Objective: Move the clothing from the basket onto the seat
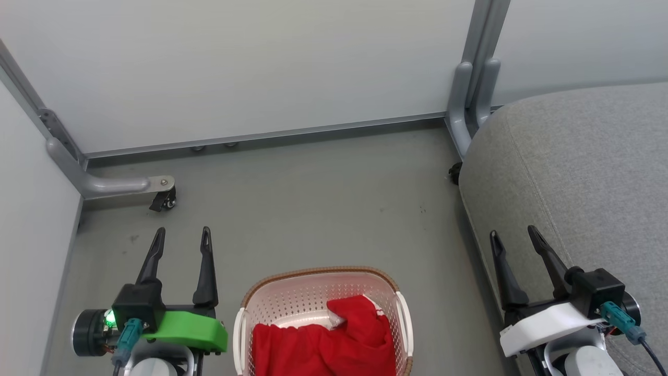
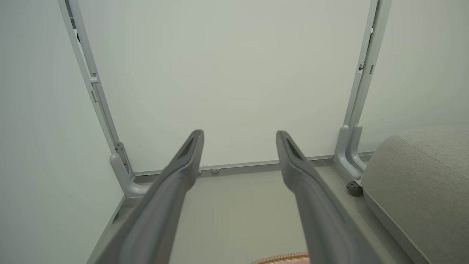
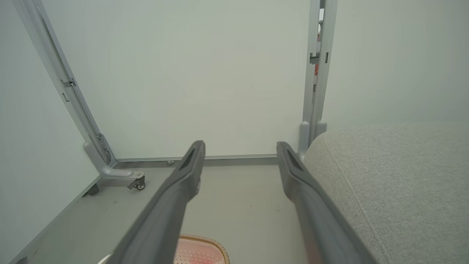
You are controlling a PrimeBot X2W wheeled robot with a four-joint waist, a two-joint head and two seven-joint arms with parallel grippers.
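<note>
L hand (image 1: 183,231) open wide, empty, fingers pointing away from robot, over the floor (image 1: 313,198) just left of the basket (image 1: 313,272). R hand (image 1: 512,232) same: wide, empty, by the left edge of the seat (image 1: 584,167); contact can't tell. Red clothing (image 1: 323,344) lies bunched inside basket, btwn both hands, one fold peaking toward far-right corner. Basket's rounded end faces the wall (image 1: 261,62); long axis cut off.

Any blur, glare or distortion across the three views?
Head view: even, soft light, no glare, clothing sharp. Left wrist view: left end effector blurs toward the lens, panel posts splay from wide-angle distortion. Right wrist view: right end effector likewise blurred, seat weave crisp.
</note>
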